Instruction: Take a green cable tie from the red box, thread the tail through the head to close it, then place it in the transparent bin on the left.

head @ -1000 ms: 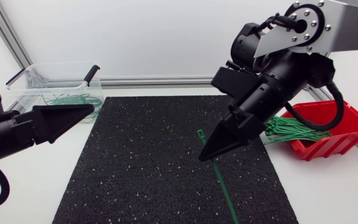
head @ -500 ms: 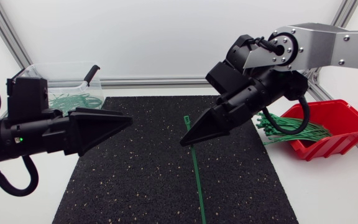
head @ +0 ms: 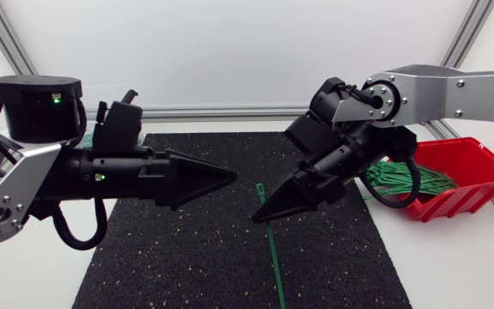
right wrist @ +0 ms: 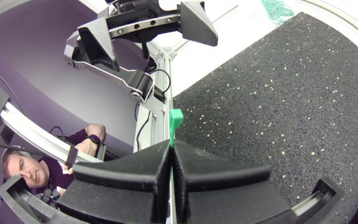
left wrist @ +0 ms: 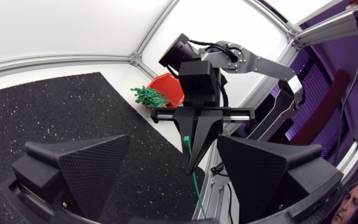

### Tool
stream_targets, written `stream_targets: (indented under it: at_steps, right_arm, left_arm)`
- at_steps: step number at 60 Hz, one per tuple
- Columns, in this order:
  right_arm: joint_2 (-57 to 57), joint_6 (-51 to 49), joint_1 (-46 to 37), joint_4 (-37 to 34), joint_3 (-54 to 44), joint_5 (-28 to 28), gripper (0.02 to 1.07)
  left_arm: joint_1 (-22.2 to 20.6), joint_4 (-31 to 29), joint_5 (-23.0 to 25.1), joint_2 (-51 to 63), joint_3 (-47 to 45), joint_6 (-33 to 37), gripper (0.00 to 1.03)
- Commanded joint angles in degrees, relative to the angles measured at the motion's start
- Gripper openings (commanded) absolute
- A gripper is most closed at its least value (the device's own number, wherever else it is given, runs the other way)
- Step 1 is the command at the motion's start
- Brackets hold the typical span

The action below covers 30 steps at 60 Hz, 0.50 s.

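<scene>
My right gripper (head: 259, 215) hangs over the middle of the black mat (head: 187, 249), shut on a green cable tie (head: 272, 251). The tie's head (right wrist: 176, 119) sticks out just past the fingertips, and its tail hangs down toward the mat's front edge. My left gripper (head: 230, 178) points at it from the left, a short way off and open with nothing between its fingers (left wrist: 82, 168). The red box (head: 466, 172) at the right holds a bundle of green ties (head: 410, 178). The transparent bin (head: 101, 94) at the back left is mostly hidden behind my left arm.
The black mat covers the middle of the white table. An aluminium frame rail (head: 221, 112) runs along the back edge. Several ties spill over the red box's near-left rim toward the mat.
My left arm has swung in from the left edge to the middle, its gripper now facing the right one. The right gripper has shifted left and levelled out, carrying the tie.
</scene>
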Motion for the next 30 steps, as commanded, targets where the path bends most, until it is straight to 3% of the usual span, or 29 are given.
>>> stream_targets:
  at_steps: [1,9,18,21,26,30]
  right_arm:
    - [0.2,-0.5,-0.3,0.4,0.2,-0.8,0.08]
    - [0.2,-0.4,-0.1,0.4,0.5,-1.8,0.08]
    - [0.0,-0.4,-0.3,0.4,0.4,-2.2,0.08]
    - [-0.1,-0.4,-0.3,0.4,0.3,-2.2,0.08]
    - [-0.4,-0.4,-0.4,0.4,0.2,-2.2,0.08]
    - [-0.4,-0.4,-0.4,0.4,0.2,-2.2,0.08]
  left_arm:
    - [-1.5,1.0,0.7,2.0,2.1,1.4,0.98]
    - [-3.7,1.5,0.7,3.7,2.7,1.5,0.97]
    - [-4.9,2.9,0.7,5.3,3.6,1.1,0.86]
    - [-5.3,3.2,0.7,5.9,3.8,0.8,0.8]
    - [-6.0,4.4,0.8,6.4,4.0,-0.2,0.58]
    - [-6.2,4.8,0.7,6.7,4.1,-0.5,0.54]
